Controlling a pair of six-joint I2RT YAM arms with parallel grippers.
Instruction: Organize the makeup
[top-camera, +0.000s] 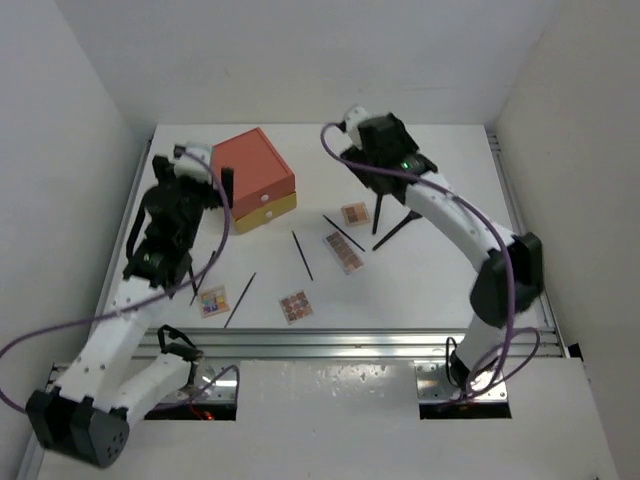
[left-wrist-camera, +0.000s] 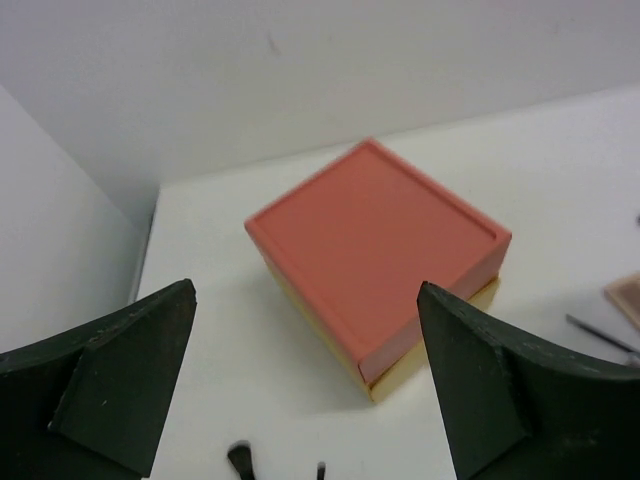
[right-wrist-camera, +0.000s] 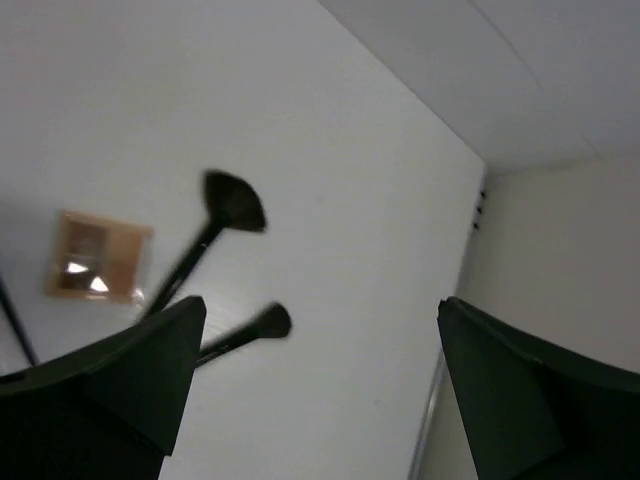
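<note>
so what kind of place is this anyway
Probably a robot lab test cell: a white table boxed in by bare walls, left arm and right arm bolted to a metal rail, palettes scattered like props.

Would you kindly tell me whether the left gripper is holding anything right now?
No, the left gripper is wide open with nothing clamped in it; the orange box merely sits beyond it, untouched.
</note>
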